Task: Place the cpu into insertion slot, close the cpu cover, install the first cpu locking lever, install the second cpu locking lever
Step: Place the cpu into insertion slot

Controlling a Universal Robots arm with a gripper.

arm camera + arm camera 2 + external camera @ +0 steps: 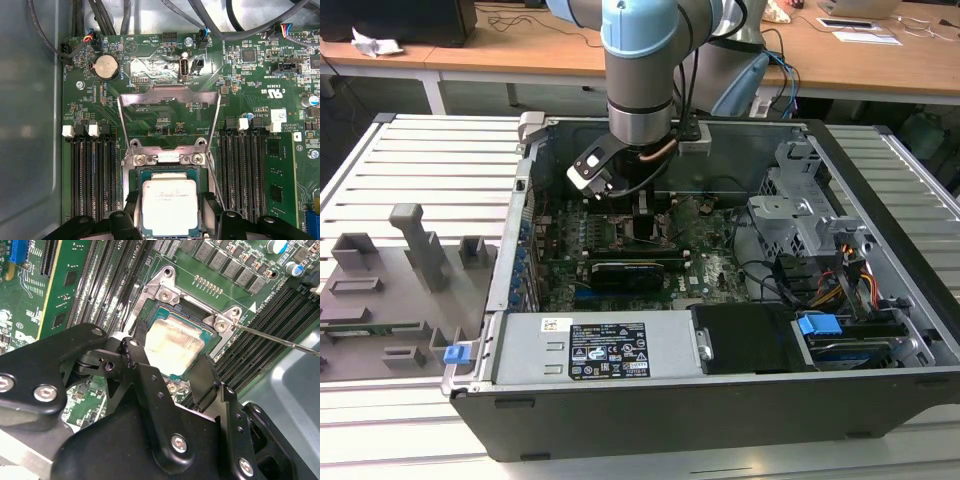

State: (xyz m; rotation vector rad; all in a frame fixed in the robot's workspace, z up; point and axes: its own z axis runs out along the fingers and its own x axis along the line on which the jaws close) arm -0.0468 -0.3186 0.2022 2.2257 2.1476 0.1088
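The tool (170, 198) is hanging low over the green motherboard (250, 75) with its two black fingers (132, 199) standing spread, one on either side of the cpu (170, 207). They are seemingly sitting just clear of its edges rather than pinching it. The cpu is lying flat directly between the fingertips, sitting square in the insertion slot (170, 170) with its pale metal top facing up. Just beyond the fingertips the cpu cover (170, 91) is standing flipped back from the slot's far edge, not yet closed. In the second wrist view a thin locking lever (280, 339) is jutting out free, off to one side of the tool. The chip is probably light and stiff, with a slick lid and a delicate underside. Any hold is best taken on two opposite bare edges, lifting straight and level, never dragging across the slot's pins.
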